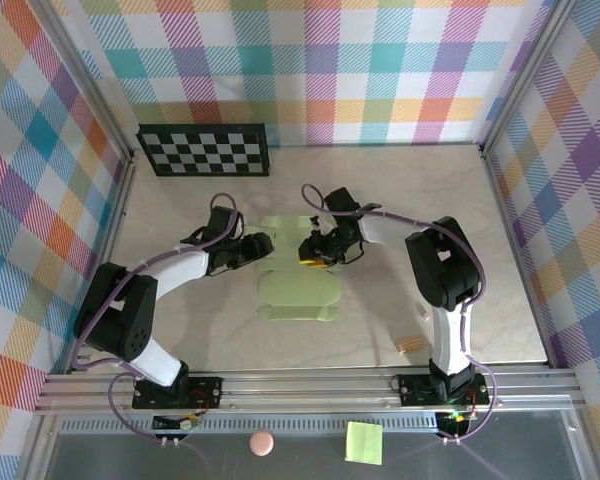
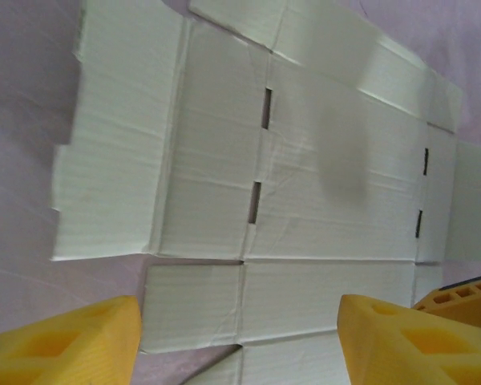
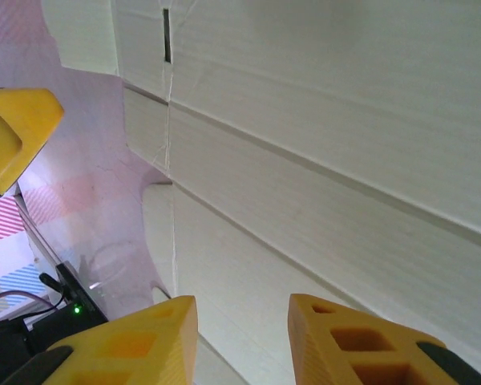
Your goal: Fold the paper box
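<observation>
**Two arms meet over a flat paper box [image 1: 298, 290]**

The pale green box lies unfolded in the middle of the counter [image 1: 400, 190]. The left gripper [image 1: 263, 244] is at its left edge and the right gripper [image 1: 311, 254] at its right. A checkerboard [image 1: 204, 150] leans against the back wall.

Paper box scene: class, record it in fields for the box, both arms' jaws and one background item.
Box: pale lime-green creased card cut-out, spread open, not yet a box
Left gripper: jaws wide open above the card
Right gripper: jaws narrowly apart, close to the card
Background: black-and-white checkerboard panel, beyond the card
</observation>
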### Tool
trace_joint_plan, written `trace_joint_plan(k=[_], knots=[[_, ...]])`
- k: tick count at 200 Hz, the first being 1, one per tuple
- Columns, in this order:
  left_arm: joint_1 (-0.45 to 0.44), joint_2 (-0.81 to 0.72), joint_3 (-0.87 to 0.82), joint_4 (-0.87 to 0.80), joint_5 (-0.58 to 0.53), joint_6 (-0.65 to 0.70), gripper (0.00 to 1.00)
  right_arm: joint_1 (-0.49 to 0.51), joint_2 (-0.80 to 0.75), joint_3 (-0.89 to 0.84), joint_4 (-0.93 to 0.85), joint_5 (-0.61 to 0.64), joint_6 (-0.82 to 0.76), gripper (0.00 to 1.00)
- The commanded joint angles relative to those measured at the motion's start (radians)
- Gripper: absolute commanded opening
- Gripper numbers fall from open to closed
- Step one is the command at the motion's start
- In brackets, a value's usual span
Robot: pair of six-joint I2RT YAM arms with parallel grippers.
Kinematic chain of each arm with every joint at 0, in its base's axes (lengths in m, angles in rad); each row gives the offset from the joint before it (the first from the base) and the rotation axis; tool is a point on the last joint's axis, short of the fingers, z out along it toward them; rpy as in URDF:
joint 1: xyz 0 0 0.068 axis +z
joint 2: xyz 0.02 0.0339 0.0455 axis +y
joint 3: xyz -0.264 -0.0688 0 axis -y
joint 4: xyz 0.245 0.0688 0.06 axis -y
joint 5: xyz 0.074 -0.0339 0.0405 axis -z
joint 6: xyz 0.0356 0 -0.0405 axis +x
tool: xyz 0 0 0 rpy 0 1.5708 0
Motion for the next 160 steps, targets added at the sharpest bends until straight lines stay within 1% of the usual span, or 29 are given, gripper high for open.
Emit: trace_joint_plan(k=[1,9,17,32,44,61,89,103,119,131,144,160], knots=[[0.009,-0.064,-0.034,0.049,-0.077,-0.024,0.65,0.006,-0.044,-0.038,0.094,-0.015,-0.008,0.36],[0.009,-0.083,-0.028,0.038,-0.085,-0.026,0.65,0.006,-0.051,-0.024,0.078,-0.016,-0.009,0.36],[0.009,-0.096,-0.014,0.012,-0.091,0.001,0.66,0.005,-0.055,-0.008,0.052,-0.008,-0.017,0.36],[0.009,-0.100,-0.004,-0.007,-0.098,0.080,0.71,0.007,-0.072,-0.022,0.054,0.013,-0.039,0.37],[0.009,-0.097,-0.011,-0.022,-0.104,0.114,0.71,0.007,-0.082,-0.032,0.055,0.027,-0.052,0.37],[0.011,-0.093,-0.005,-0.035,-0.091,0.126,0.71,0.007,-0.091,-0.019,0.037,0.037,-0.079,0.38],[0.011,-0.066,0.030,-0.059,-0.054,0.110,0.70,0.007,-0.095,0.003,0.016,0.030,-0.111,0.39],[0.009,-0.064,0.030,-0.038,-0.030,0.104,0.70,0.008,-0.091,0.012,0.019,0.010,-0.088,0.40],[0.009,-0.063,0.025,-0.012,-0.029,0.091,0.70,0.010,-0.079,0.032,0.021,-0.023,-0.055,0.40],[0.010,-0.063,0.012,0.035,-0.004,0.078,0.70,0.014,-0.063,0.053,0.005,-0.043,-0.043,0.40],[0.010,-0.064,0.013,0.065,0.022,0.067,0.69,0.022,-0.028,0.103,-0.067,-0.031,-0.037,0.40],[0.011,-0.060,0.031,0.043,0.024,0.047,0.68,0.024,0.004,0.121,-0.103,-0.029,0.001,0.40]])
